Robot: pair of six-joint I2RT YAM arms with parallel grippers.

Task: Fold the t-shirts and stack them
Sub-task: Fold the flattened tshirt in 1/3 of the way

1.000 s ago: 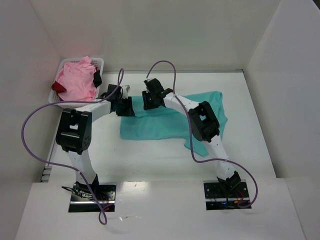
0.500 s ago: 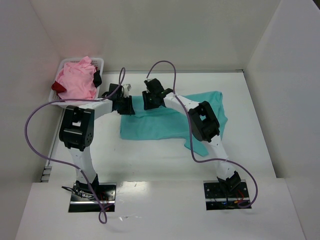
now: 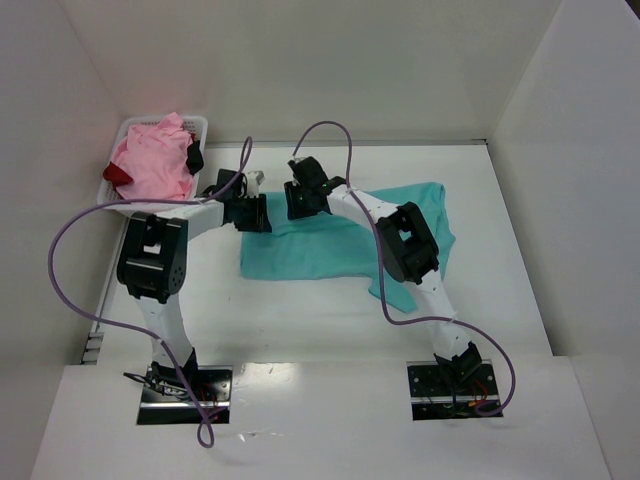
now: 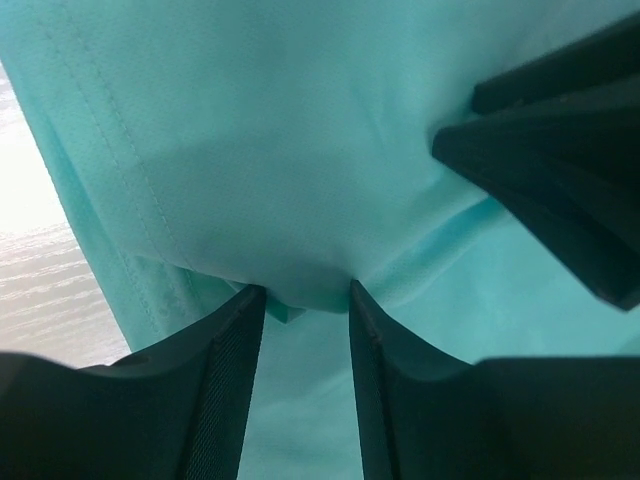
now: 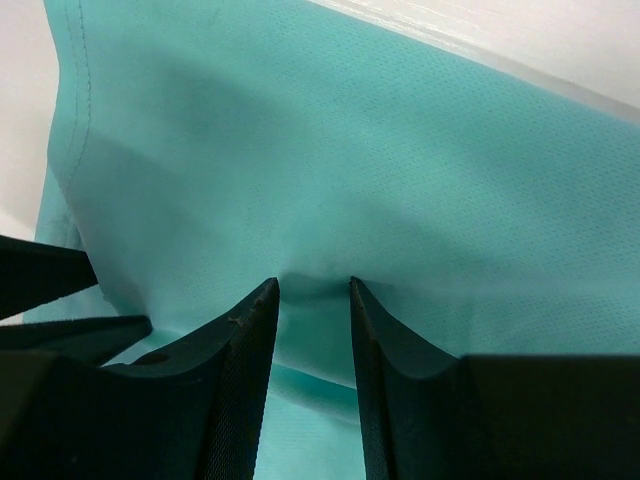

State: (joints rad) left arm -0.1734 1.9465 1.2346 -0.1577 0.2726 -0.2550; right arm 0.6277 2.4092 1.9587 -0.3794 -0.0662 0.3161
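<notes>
On the white tabletop (image 3: pixel 300 320), the soft teal-turquoise cloth t-shirt (image 3: pixel 320 252) (rumpled, spread flat) is not yet pinched by the left tool (image 4: pixel 305 298) and the right tool (image 5: pixel 312 288).

The left arm (image 3: pixel 150 262) and right arm (image 3: pixel 405 243) are both rocking white shells with chunky black joint blocks. A purple cable (image 3: pixel 51 268) is looping off each. Pincer fingers (image 4: pixel 225 400) are looking matte black and wedge-shaped, inner faces finely ribbed.
</notes>
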